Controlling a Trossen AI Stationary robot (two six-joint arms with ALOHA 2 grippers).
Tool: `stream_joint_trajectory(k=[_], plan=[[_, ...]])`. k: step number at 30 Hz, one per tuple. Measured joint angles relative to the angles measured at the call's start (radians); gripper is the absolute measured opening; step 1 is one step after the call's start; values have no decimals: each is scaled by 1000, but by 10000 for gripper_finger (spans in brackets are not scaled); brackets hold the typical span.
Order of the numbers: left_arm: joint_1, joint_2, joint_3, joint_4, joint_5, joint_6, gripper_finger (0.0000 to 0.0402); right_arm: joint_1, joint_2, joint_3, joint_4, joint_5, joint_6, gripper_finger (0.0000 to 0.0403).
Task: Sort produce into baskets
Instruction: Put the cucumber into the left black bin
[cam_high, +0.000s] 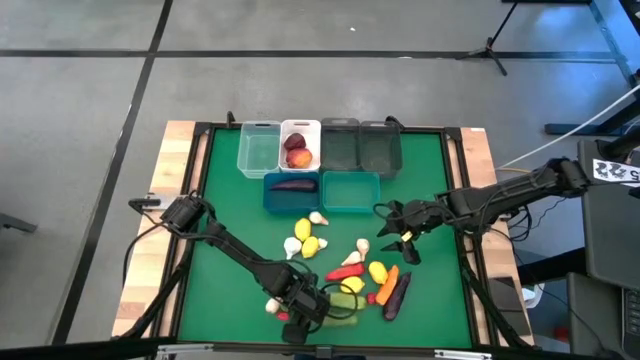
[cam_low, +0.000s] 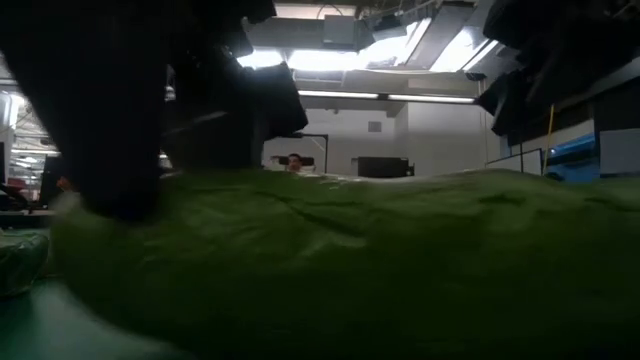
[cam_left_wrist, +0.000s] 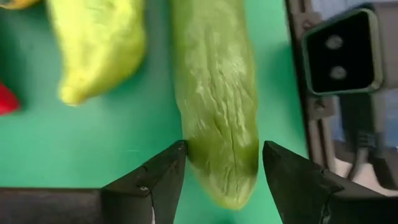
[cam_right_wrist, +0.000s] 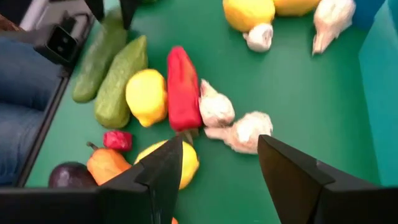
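On the green mat (cam_high: 230, 200) I see the left gripper (cam_left_wrist: 221, 180) down at the near edge, its fingers apart on either side of a green cucumber (cam_left_wrist: 214, 93) lying flat. My right gripper (cam_high: 400, 222) hovers with its fingers spread over scattered produce (cam_high: 350, 265), the baskets (cam_high: 320, 160) along the far side.
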Motion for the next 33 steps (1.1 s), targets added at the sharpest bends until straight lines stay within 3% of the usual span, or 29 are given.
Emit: stream_joint_trajectory(k=[6, 19, 29, 33], plan=[[27, 24, 0, 36, 96, 18, 165, 0, 34, 0, -2, 0, 7, 209], [46, 11, 7, -21, 130, -9, 114, 0, 39, 0, -2, 0, 19, 209], [76, -121, 13, -124, 64, -3, 113, 0, 39, 0, -8, 0, 19, 209], [100, -201, 13, -214, -65, -24, 113, 0, 39, 0, -8, -8, 23, 209]])
